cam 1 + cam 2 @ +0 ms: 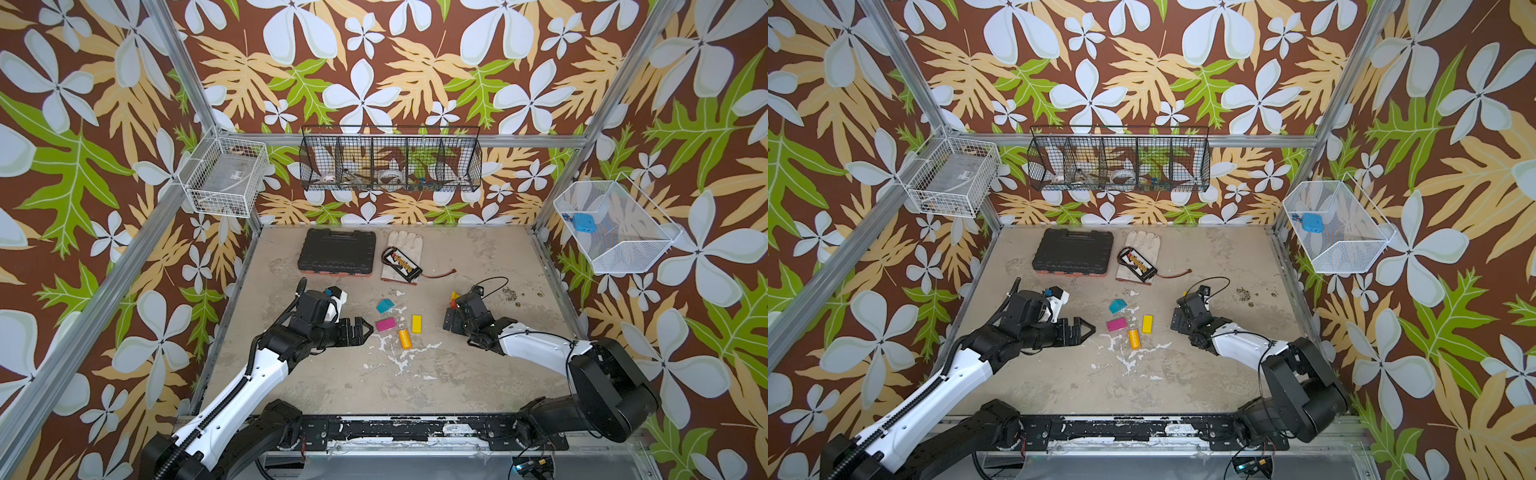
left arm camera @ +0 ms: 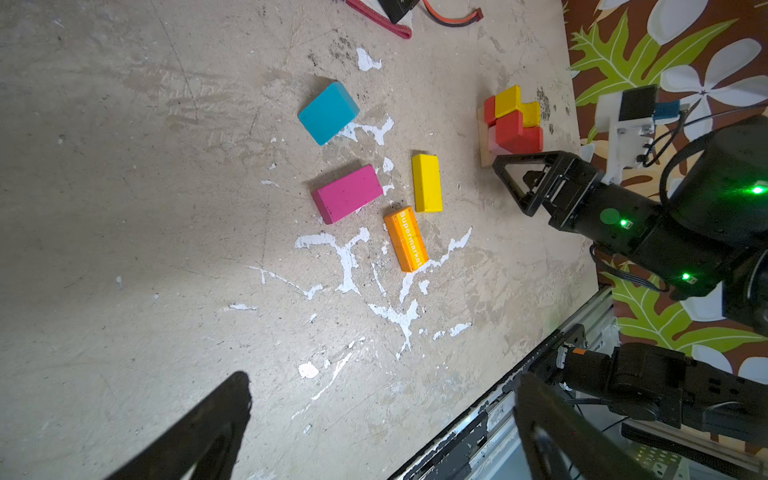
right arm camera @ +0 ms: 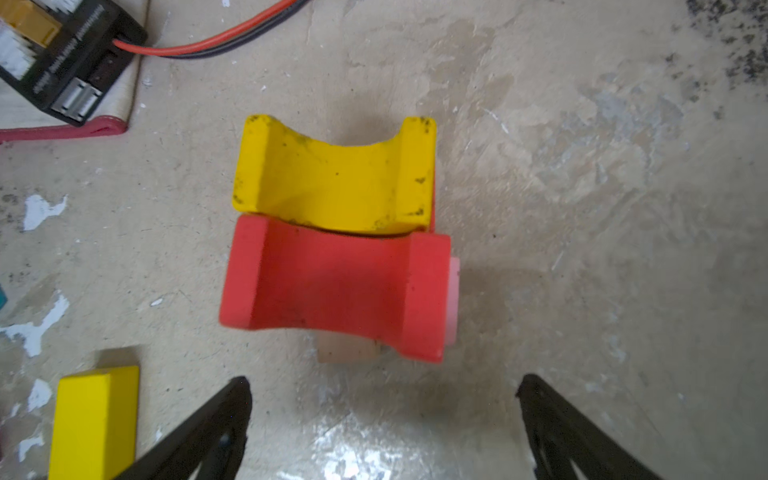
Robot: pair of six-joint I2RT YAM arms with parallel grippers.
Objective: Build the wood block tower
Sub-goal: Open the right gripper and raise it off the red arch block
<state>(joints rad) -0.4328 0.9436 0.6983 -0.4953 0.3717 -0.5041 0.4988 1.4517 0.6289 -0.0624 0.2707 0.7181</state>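
The tower point(image 2: 513, 120) stands at the right of the table: a tan and pink base with a red arch point(image 3: 336, 286) and a yellow arch point(image 3: 336, 178) side by side on top. My right gripper point(image 3: 382, 386) is open just short of it, nothing between its fingers; it hides most of the tower point(image 1: 453, 300) in both top views. Loose wood blocks lie mid-table: teal point(image 1: 385, 306), magenta point(image 1: 385, 324), a yellow bar point(image 1: 417, 324) and an orange cylinder point(image 1: 405, 338). My left gripper point(image 1: 362, 330) is open and empty, left of the magenta block.
A black tool case point(image 1: 337, 251) and a glove point(image 1: 405, 245) with a black battery pack point(image 1: 402, 265) on it lie at the back. Wire baskets point(image 1: 390, 160) hang on the walls. The black rail point(image 1: 374, 428) runs along the table's front edge.
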